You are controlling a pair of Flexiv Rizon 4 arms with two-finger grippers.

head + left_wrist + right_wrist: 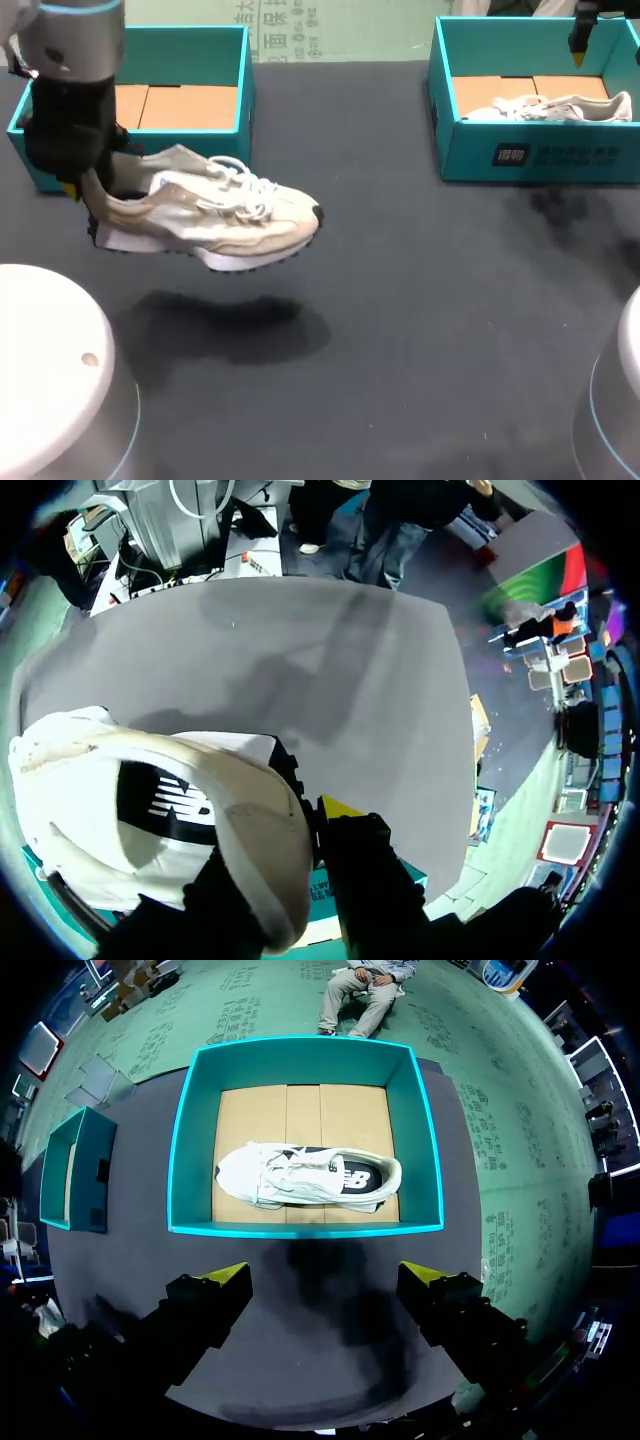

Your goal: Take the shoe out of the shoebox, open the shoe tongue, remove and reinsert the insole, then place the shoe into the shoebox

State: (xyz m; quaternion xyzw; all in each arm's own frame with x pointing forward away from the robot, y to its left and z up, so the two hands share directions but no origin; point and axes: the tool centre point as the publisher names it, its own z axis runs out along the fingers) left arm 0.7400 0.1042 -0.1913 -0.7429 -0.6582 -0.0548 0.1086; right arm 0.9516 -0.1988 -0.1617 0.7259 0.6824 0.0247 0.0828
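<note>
Lifting-out step: left claw (292, 828) grips the sneaker (210, 215) by its heel, clear of the ten-o'clock shoebox (244, 95); right claw (322, 1282) hangs released. Next, probably lower it onto the desk (420, 300).

Black end effector (322, 1278), yellow tips (228, 1276), white bases (45, 370)

The shoe (205, 215) looks like pale mesh cloth with soft suede-like beige panels, woven laces and a smooth white rubbery sole, dull all over. The table (420, 320) has a dark matt top, faintly felt-like. The left shoebox (243, 90) and the right shoebox (580, 160) are teal card with a slight sheen outside — plain brown card inside. The second shoe (560, 106) looks much the same fabric — matt and pale.
</note>
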